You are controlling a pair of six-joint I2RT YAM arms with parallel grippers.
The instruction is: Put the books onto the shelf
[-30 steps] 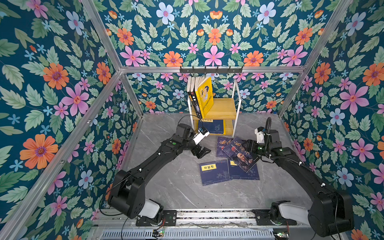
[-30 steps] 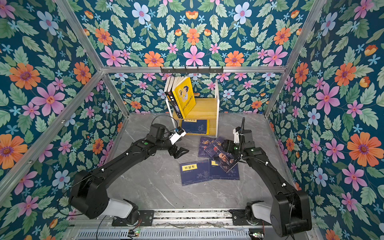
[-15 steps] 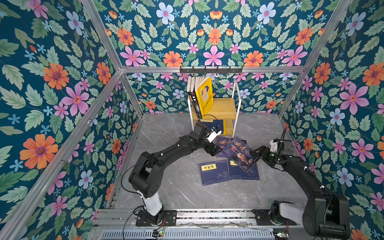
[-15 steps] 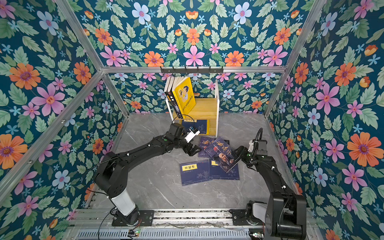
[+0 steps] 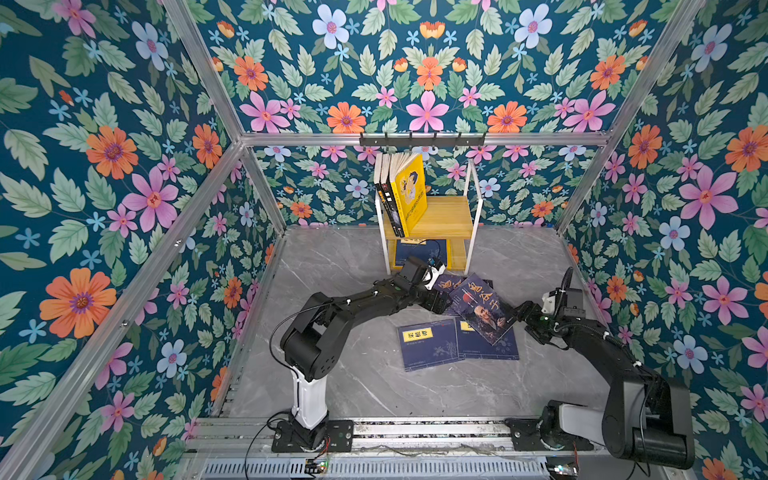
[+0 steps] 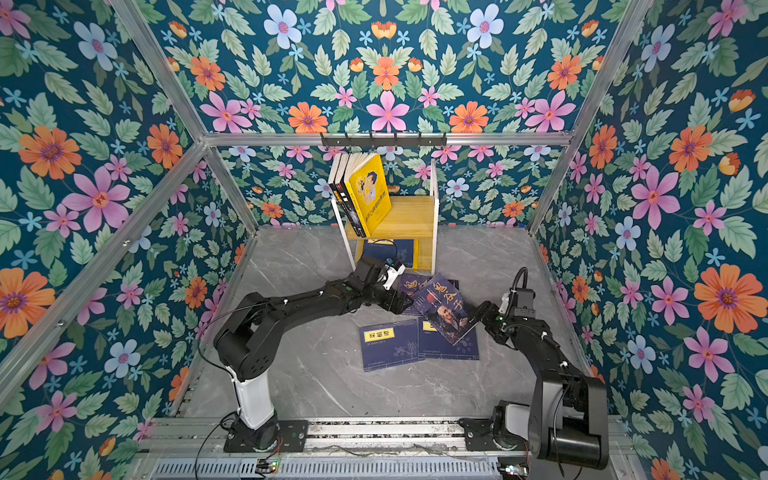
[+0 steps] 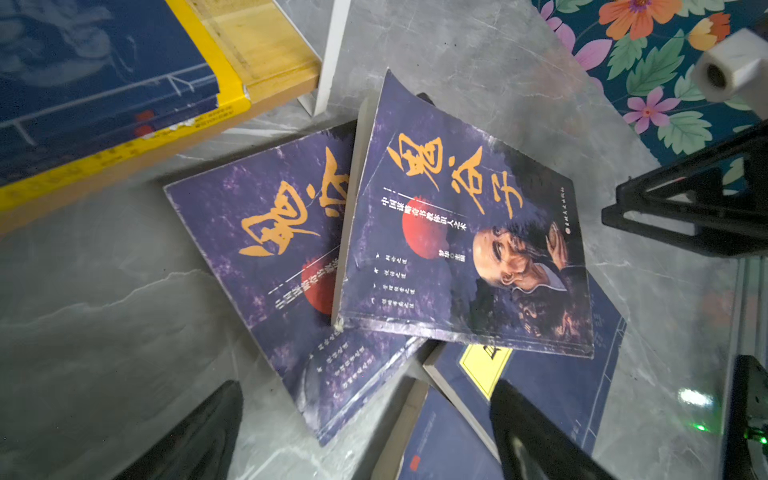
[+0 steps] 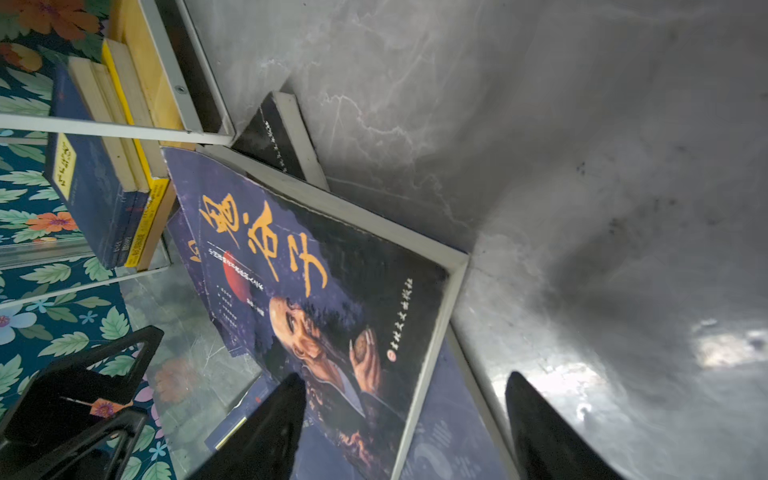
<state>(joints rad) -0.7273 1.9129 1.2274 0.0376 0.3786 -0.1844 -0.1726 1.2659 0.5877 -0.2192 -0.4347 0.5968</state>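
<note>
**Two open pincers around one propped paperback**

In both top views the shelf (image 5: 451, 216) stands at the back of the counter (image 5: 353, 374), with upright books (image 5: 407, 191) leaning on its upper board. More lie flat on its lower board, and the rest lie heaped just in front of it. The top portrait book (image 5: 482, 307) rests tilted across the others, with the left pincer (image 5: 440, 301) at one side and the right pincer (image 5: 519, 318) at the opposite corner. With both arms this near one book, they could bump or pull against each other.

In the left wrist view the left pincer (image 7: 365, 388) gapes wide and holds nothing, poised over the lower portrait book (image 7: 270, 249) and a navy book (image 7: 540, 386). Closing here might catch two covers at once or shove the heap.

In the right wrist view the right pincer (image 8: 405, 376) is spread wide and empty, straddling the top book's free edge, one finger over the cover and one over bare counter. The book is only propped, so a push could slide it away, and a shallow pinch could fold the cover. A black book (image 8: 274, 133) by the shelf's foot could get jammed.
</note>
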